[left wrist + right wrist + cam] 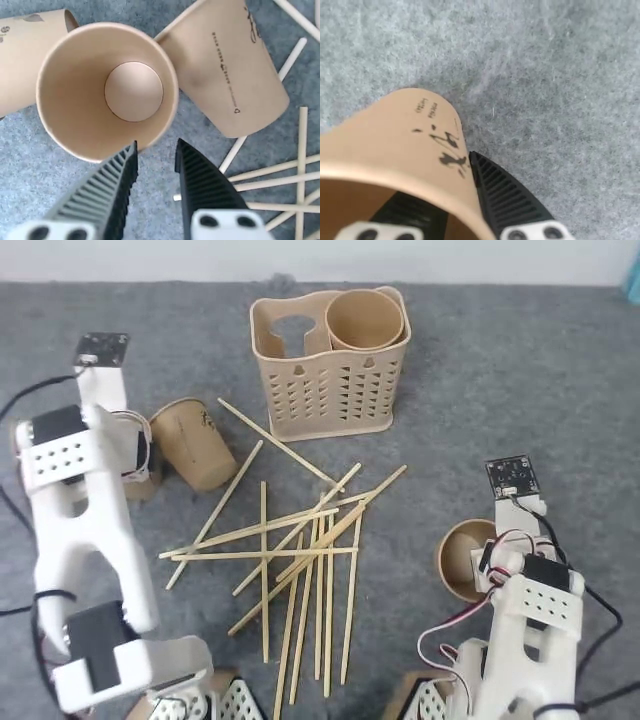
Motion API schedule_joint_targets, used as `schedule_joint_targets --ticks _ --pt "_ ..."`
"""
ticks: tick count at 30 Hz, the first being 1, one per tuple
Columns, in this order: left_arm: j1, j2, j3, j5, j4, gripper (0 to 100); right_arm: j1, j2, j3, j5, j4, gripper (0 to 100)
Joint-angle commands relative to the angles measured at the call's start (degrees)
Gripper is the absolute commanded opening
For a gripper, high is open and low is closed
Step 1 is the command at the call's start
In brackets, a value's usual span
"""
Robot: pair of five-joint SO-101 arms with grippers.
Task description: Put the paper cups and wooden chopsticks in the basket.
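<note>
A cup (395,145), well apart from the basket (330,390), is being pinched at its rim by the right gripper (447,175); being light and crushable, it is likely needing gentle pressure. The left gripper (156,145) is being held narrowly open, empty.

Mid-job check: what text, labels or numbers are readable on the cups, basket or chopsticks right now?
Lying cup: a line of small dark print along its side, too small to read.
Cut-off cup: dark marks near its rim, unreadable.
Right cup: dark blurred print on its wall, unreadable.
Basket and chopsticks: no print seen.
</note>
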Motion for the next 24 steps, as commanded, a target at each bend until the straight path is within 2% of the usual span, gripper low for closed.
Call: schedule_joint_targets --ticks 1,5,10,12,18,24 --pt "-0.44 1.23 0.40 -0.62 -1.85 12 -0.22 -0.22 1.32 0.88 0.31 0.8" --pt "-0.26 -3.60 0.40 -1.58 -1.76 13 -0.22 -0.22 1.32 0.88 0.31 0.8" --pt "-0.18 -9.49 0.75 -12.13 -1.85 13 -0.22 -0.22 1.32 0.88 0.31 0.8" --pt "-0.26 -11.16 0.84 -14.24 -1.49 12 -0.22 -0.22 1.32 0.88 0.31 0.8" --pt "-0.18 -12.66 0.84 -14.51 -1.32 12 -0.31 -0.22 1.32 0.88 0.22 0.8" --pt "-0.18 -5.89 0.75 -14.68 -1.85 12 -0.31 -0.22 1.32 0.88 0.22 0.8"
